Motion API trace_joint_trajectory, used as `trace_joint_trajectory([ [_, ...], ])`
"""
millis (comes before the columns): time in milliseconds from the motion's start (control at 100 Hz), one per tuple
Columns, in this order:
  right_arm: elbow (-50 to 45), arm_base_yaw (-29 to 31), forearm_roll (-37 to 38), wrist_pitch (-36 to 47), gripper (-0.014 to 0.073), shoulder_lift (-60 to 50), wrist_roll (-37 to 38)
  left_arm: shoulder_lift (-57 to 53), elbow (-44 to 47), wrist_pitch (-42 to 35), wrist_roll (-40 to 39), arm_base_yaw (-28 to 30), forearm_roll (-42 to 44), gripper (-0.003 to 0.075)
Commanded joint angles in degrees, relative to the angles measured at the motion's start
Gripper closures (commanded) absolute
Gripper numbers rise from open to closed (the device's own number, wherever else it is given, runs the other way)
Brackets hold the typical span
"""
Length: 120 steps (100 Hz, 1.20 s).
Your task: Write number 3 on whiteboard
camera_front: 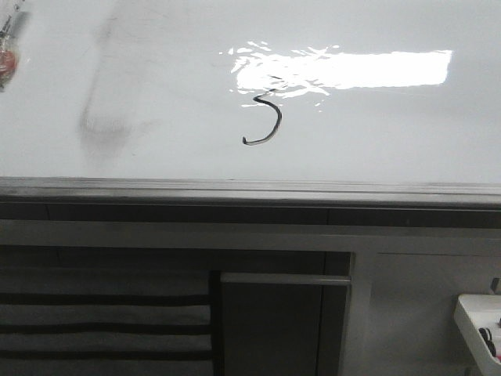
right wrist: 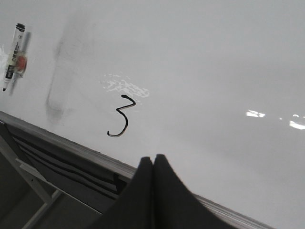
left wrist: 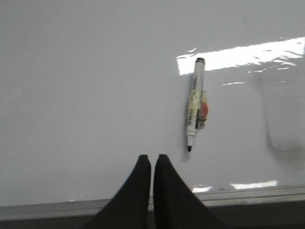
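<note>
The whiteboard (camera_front: 376, 133) lies flat with a grey metal edge along its front. The number 3 (camera_front: 266, 117) is a thin black curvy stroke just below the light glare; it also shows in the right wrist view (right wrist: 121, 117). A white marker (left wrist: 197, 102) lies uncapped on the board, apart from both grippers, and shows at the board's far left (camera_front: 6, 47) and in the right wrist view (right wrist: 13, 55). My left gripper (left wrist: 152, 157) is shut and empty over the board's front edge. My right gripper (right wrist: 153, 157) is shut and empty near the edge, short of the 3. Neither gripper shows in the front view.
A faint grey smudge (camera_front: 102, 129) marks the board left of the 3. Bright glare (camera_front: 344, 69) lies behind the 3. White cabinet panels (camera_front: 407, 298) and dark slats (camera_front: 102, 313) stand below the board's edge. A white tray (camera_front: 479, 325) sits at the lower right.
</note>
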<state>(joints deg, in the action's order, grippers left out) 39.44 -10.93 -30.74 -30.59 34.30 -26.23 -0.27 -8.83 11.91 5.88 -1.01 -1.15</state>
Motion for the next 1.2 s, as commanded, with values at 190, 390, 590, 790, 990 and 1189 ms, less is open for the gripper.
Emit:
trace_joint_trajectory([
  [190, 1.6, 0.3, -0.9, 4.2, 0.0673, -0.1, -0.1, -2.0, 9.0, -20.0, -11.6, 0.1, 9.3, 0.0739],
  [390, 1.6, 0.3, -0.9, 4.2, 0.0673, -0.1, -0.1, -2.0, 9.2, -19.9, -11.4, 0.0, 1.7, 0.0739],
  [590, 1.6, 0.3, -0.9, 4.2, 0.0673, -0.1, -0.1, -1.9, 9.2, -19.8, -11.4, 0.1, 1.6, 0.0739],
  [790, 1.6, 0.3, -0.9, 4.2, 0.0673, -0.1, -0.1, -1.9, 9.2, -19.8, -11.4, 0.1, 1.6, 0.0739],
  [990, 1.4, 0.3, -0.9, 4.4, 0.0673, -0.1, -0.1, -1.9, 9.2, -19.8, -11.4, 0.1, 1.6, 0.0739],
  [1189, -11.1, 8.8, -5.3, 18.6, 0.0673, -14.9, -0.1, -1.9, 9.2, -19.8, -11.4, 0.0, 1.6, 0.0739],
])
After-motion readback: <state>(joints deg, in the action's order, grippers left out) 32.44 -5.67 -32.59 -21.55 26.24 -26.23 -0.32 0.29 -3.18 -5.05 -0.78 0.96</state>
